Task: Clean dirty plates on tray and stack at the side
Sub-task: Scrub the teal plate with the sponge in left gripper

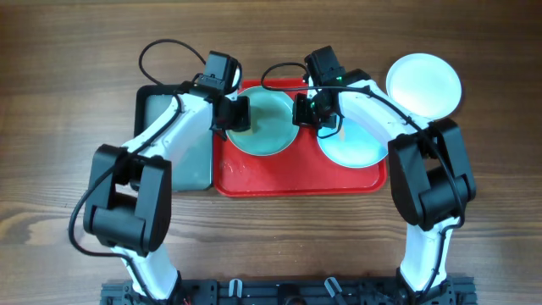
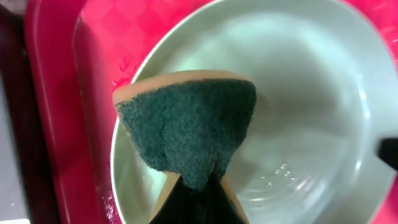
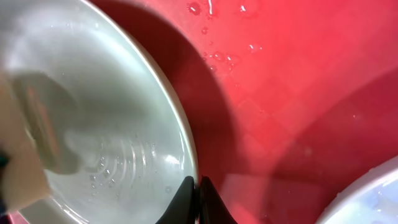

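The red tray (image 1: 254,182) is laid at the centre of the wooden surface (image 1: 68,51), and two of the plates are carried on it: the first aqua plate (image 1: 267,135) towards 9 o'clock and the second aqua plate (image 1: 351,148) towards 3 o'clock; the white plate (image 1: 423,85) is set off the tray, at about 2 o'clock from it, on bare wood; a grey tray (image 1: 199,165) is seen just beside the red one at 9 o'clock. The left claw (image 2: 194,196) is pressed together on a sponge (image 2: 186,124), soft tan foam with a coarse green scouring face, held over the first aqua plate's bowl; the right claw (image 3: 196,196) is pinched on that plate's rim at its 3 o'clock edge, apparently to steady it. The plates are round, shallow, glossy and stiff, and are judged light but breakable; beads of water are seen on plate and tray, so a slippery glaze is to be expected; the rim is judged the only sound hold, to be taken squarely and firmly; a wet plate may slide out of a loose pinch, or be chipped if dropped onto the white one when stacked.
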Tool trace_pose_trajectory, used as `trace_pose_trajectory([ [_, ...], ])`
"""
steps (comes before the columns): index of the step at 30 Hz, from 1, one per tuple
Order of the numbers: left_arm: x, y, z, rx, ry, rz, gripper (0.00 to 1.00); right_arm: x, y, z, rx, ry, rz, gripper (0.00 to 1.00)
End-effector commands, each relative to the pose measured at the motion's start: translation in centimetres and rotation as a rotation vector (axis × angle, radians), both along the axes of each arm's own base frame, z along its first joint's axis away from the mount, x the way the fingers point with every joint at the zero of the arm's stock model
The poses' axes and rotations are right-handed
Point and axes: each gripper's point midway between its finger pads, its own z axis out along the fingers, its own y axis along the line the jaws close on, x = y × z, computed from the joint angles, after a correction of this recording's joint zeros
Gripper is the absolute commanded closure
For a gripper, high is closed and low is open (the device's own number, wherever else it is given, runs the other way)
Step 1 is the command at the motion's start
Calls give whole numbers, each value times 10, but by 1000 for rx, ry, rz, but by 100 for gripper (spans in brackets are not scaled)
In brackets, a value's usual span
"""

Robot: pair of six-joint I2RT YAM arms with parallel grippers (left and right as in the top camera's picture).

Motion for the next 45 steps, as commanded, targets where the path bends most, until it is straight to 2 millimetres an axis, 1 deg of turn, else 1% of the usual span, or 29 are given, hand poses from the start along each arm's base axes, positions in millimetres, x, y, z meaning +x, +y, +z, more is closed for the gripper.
trace_pose_trajectory([
  [1, -4, 1, -12, 21, 22, -13, 96, -3, -6, -9, -50, -12, 53, 96],
  [3, -3, 2, -12, 20, 22, -11, 96, -4, -4, -9, -50, -13, 58, 96],
  [5, -6, -1, -18, 14, 43, -16, 96, -5, -1, -9, -55, -15, 65, 96],
  [9, -15, -1, -37, 12, 108, -15, 96, -8, 7, -10, -94, -42, 103, 96],
  [13, -30, -18, -49, -87, 195, -47, 96, -12, 15, -11, -114, -58, 126, 96],
  [17, -38, -35, -46, -187, 236, -75, 96, -12, 17, -11, -113, -62, 131, 96],
  [21, -40, -39, -43, -213, 243, -83, 96, -12, 17, -11, -113, -62, 131, 96],
  [23, -35, -40, -39, -216, 232, -84, 96, -12, 17, -10, -114, -63, 130, 96],
  [26, -19, -45, -13, -228, 185, -91, 96, -10, 15, -11, -129, -70, 125, 96],
  [28, -9, -48, 7, -235, 145, -94, 96, -10, 14, -11, -130, -70, 125, 96],
  [29, -2, -48, 21, -233, 105, -95, 96, -10, 14, -11, -130, -69, 125, 96],
  [31, 6, -43, 33, -200, 56, -84, 96, -10, 14, -11, -130, -69, 125, 96],
  [33, 10, -31, 34, -137, 29, -59, 96, -10, 14, -11, -130, -69, 125, 96],
  [35, 10, -20, 30, -75, 29, -37, 96, -10, 14, -11, -130, -69, 125, 96],
  [36, 9, -12, 27, -27, 33, -21, 96, -10, 14, -11, -130, -69, 125, 96],
  [38, 8, -3, 25, 21, 36, -6, 96, -10, 14, -11, -130, -69, 125, 96],
  [41, 4, 4, 19, 60, 56, 4, 96, -10, 15, -11, -130, -69, 125, 96],
  [45, -3, 7, 6, 73, 94, 4, 96, -10, 14, -11, -130, -69, 126, 96],
])
